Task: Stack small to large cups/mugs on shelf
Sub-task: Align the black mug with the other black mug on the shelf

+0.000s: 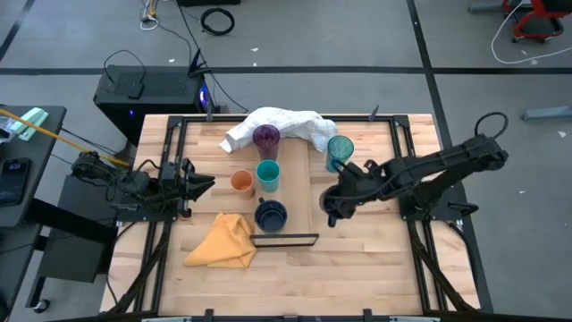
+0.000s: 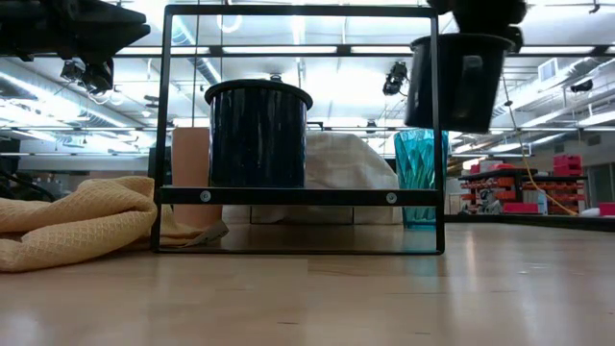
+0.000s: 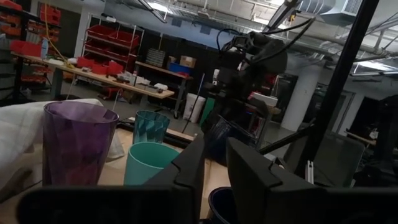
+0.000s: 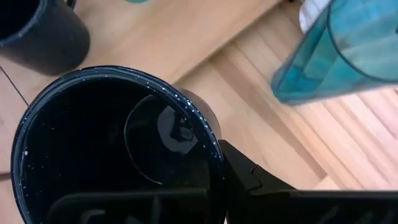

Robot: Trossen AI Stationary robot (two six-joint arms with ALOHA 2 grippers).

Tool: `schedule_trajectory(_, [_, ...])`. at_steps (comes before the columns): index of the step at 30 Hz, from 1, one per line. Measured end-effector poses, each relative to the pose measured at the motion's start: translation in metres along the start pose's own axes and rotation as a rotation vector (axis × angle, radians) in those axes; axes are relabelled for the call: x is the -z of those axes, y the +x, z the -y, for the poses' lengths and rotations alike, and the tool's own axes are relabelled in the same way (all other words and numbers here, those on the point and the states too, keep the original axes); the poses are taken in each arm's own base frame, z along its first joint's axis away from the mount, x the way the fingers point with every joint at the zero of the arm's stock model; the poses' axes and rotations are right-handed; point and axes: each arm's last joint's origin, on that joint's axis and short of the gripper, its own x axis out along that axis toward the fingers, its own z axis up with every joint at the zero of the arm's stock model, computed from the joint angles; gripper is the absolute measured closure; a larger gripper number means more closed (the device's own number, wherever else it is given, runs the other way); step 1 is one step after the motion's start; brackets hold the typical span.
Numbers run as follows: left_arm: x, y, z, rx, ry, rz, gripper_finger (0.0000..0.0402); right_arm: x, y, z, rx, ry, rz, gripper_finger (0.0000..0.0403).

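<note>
My right gripper (image 1: pixel 333 204) is shut on a dark navy mug (image 2: pixel 456 82), which hangs in the air just right of the shelf (image 1: pixel 299 192), the pale board with a dark metal rim (image 1: pixel 286 239) at its near end. On the board stand a purple tumbler (image 1: pixel 265 137), a short teal cup (image 1: pixel 268 174) and the second navy mug (image 1: pixel 271 215). The orange cup (image 1: pixel 242 182) stands just left of the board. The teal tumbler (image 1: pixel 340 152) stands on the tabletop to its right. My left gripper (image 1: pixel 202 185) is open and empty at the table's left. My right gripper holds the navy mug by its rim and wall (image 4: pixel 214 149), one finger inside the mug and one finger (image 4: pixel 255 183) outside. The fingers come from above, pointing down. The mug hangs upright below them, mouth up, lifted clear of table and shelf.
A crumpled white cloth (image 1: pixel 281 123) lies at the table's far side behind the tumblers. A yellow cloth (image 1: pixel 223 241) lies near the front left, beside the shelf's metal rim. Bare tabletop (image 1: pixel 375 259) lies at the near right.
</note>
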Motion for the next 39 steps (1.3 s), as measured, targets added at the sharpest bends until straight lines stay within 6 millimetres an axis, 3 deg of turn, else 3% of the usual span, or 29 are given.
schedule_trajectory(12, [0.0, 0.0, 0.0, 0.0, 0.0, 0.0, 0.0324, -0.025, 0.015, 0.001, -0.078, 0.022, 0.034, 0.0386])
schedule_trajectory(21, [0.0, 0.0, 0.0, 0.002, -0.007, 0.001, 0.0332, -0.028, 0.037, -0.01, -0.094, 0.059, -0.039, 0.0386])
schedule_trajectory(39, [0.0, 0.0, 0.0, 0.003, -0.008, 0.001, 0.0331, -0.029, 0.044, -0.013, -0.111, 0.223, -0.081, 0.0386])
